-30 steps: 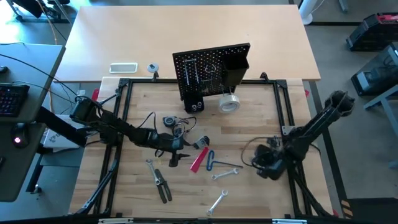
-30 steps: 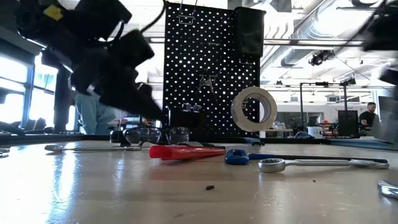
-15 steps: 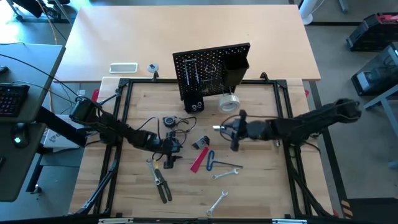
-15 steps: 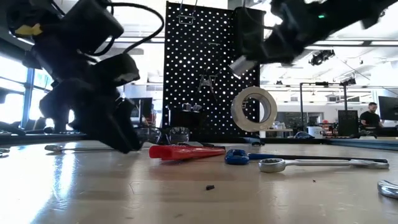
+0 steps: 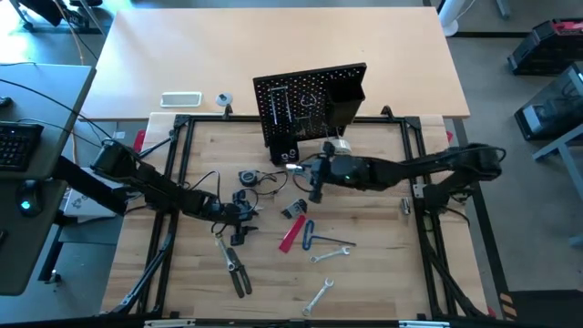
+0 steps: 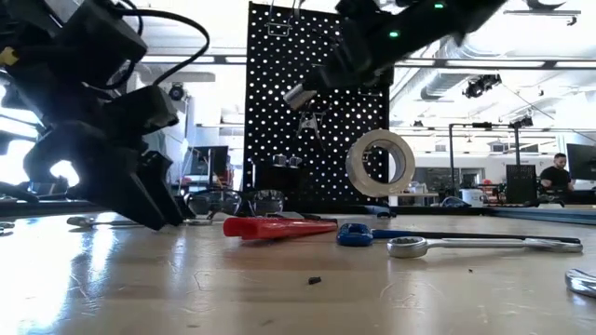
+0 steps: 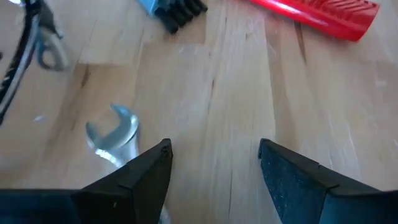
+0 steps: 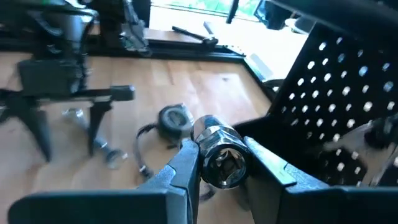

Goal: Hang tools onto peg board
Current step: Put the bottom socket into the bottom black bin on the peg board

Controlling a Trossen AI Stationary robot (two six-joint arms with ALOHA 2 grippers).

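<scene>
Right gripper [image 8: 217, 165], frame centre, is clenched on what appears to be a steel socket [image 8: 219, 163] just before the peg board [image 5: 310, 96]: rigid, smooth, slippery. Left gripper [image 7: 214, 163], jaws released, hovers beside a wrench [image 7: 115, 134].

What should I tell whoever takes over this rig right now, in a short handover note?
Right gripper: jaws shut on a silver socket-like tool, raised near the peg board.
Left gripper: jaws open, low over the table, beside a silver wrench, nothing held.
Done: the tape roll appears to hang in front of the board.
Left on the table: red-handled cutter, blue-handled tool, pliers, two more wrenches.
Next: probably place the held tool on the board, then pick up the wrench.
</scene>
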